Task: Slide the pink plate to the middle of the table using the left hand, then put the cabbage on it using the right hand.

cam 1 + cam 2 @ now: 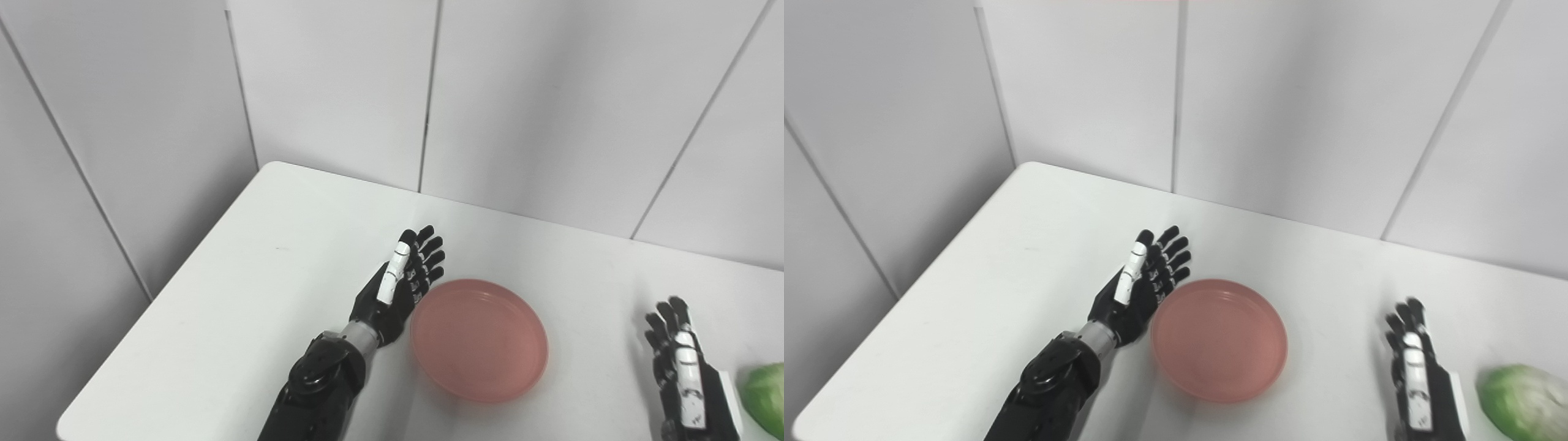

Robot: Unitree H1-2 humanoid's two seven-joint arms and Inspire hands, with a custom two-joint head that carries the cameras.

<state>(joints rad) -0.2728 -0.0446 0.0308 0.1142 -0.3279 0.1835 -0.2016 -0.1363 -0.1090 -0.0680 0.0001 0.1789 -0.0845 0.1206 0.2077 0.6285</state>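
The pink plate (479,339) lies flat near the middle of the white table (257,275). My left hand (401,282) is open, fingers straight, its palm side right against the plate's left rim; whether it touches is unclear. The green cabbage (1522,401) sits at the table's near right, partly cut off by the picture edge. My right hand (1415,367) is open, held upright just left of the cabbage with a small gap between them, holding nothing.
White panelled walls (490,92) close in the table at the back and on the left. The table's left edge (159,300) runs diagonally toward the near corner. Bare tabletop lies left of my left hand and behind the plate.
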